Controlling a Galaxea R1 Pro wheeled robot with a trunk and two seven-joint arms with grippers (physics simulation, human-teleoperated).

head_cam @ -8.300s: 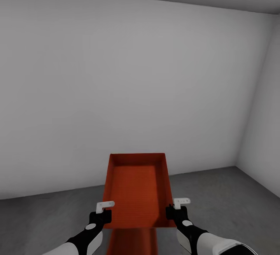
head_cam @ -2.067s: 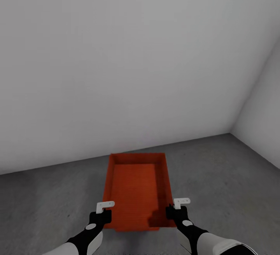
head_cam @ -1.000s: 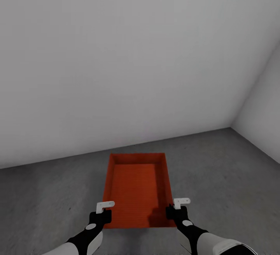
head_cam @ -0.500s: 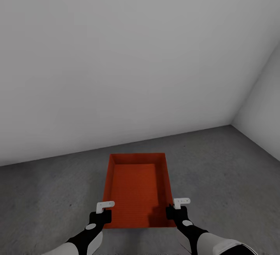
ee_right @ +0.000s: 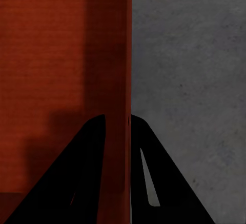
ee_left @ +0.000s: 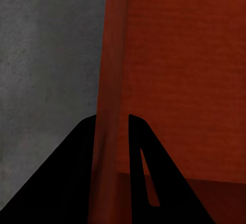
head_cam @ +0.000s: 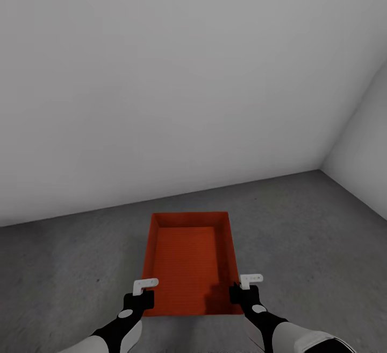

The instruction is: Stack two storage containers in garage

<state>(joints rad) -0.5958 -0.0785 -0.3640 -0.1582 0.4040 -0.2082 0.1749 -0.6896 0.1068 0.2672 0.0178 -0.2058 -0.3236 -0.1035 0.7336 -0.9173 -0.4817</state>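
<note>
One orange-red storage container (head_cam: 188,261) hangs level between my arms over the grey concrete garage floor (head_cam: 301,245). My left gripper (head_cam: 141,295) is shut on its left side wall near the near corner, and my right gripper (head_cam: 243,288) is shut on its right side wall. In the left wrist view the dark fingers of the left gripper (ee_left: 111,119) straddle the thin red wall (ee_left: 110,55). The right wrist view has the right gripper (ee_right: 118,117) pinching the wall (ee_right: 115,55) the same way. The second container is out of view.
A plain pale grey wall (head_cam: 161,89) stands a short way ahead. It meets a second wall (head_cam: 365,148) at a corner on the right. Bare concrete floor (ee_left: 46,55) lies on both sides of the container.
The line where wall meets floor has risen slightly in the picture, so the camera has moved. The container and both grippers hold the same pose.
</note>
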